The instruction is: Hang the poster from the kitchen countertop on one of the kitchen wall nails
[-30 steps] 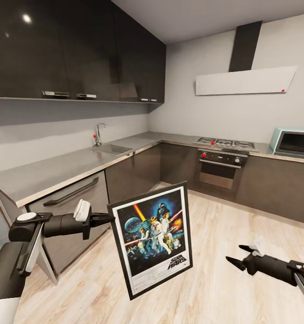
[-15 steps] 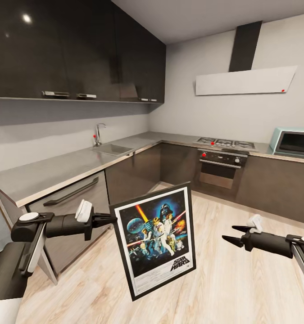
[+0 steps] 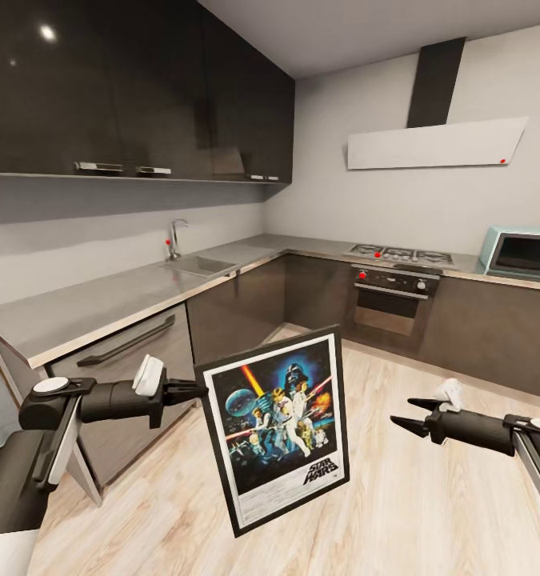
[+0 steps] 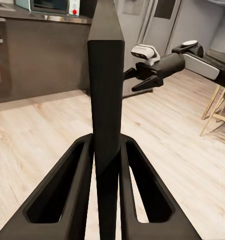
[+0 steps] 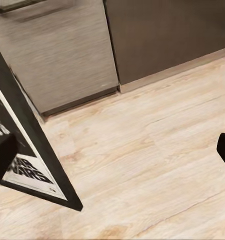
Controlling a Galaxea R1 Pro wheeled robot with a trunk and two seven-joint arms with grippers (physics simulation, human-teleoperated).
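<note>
Poster: you held the rectangular black-framed poster with white inner border and colourful space-movie art (image 3: 276,428) in the air above the pale wood-plank floor (image 3: 398,512), tilted, its picture side facing the head camera, "STAR WARS" lettering low on the art.

Left claw: your left claw (image 3: 196,390) was clamped on the poster's left edge; in the left wrist view the two black fingers (image 4: 67,192) pressed either side of the frame, seen edge-on (image 4: 106,100).

Right claw: your right claw (image 3: 410,414) hung to the right of the poster, apart from it, its two pointed fingers spread and holding nothing; in the left wrist view it showed beyond the frame edge (image 4: 137,80).

Right wrist view: you had the poster's lower corner (image 5: 30,165) above the floor planks (image 5: 152,165), with a brushed-grey cabinet front (image 5: 62,50) behind.

Counter: your long L-shaped grey brushed-metal counter (image 3: 94,300) ran along the left wall and round the corner, well apart from the poster, with its inset sink (image 3: 202,266) and chrome tap (image 3: 174,238).

Surroundings: you faced a gas hob (image 3: 402,256) over a black oven (image 3: 391,300), a pale blue microwave (image 3: 522,254) at the right, and glossy dark wall cabinets (image 3: 134,88) above.
</note>
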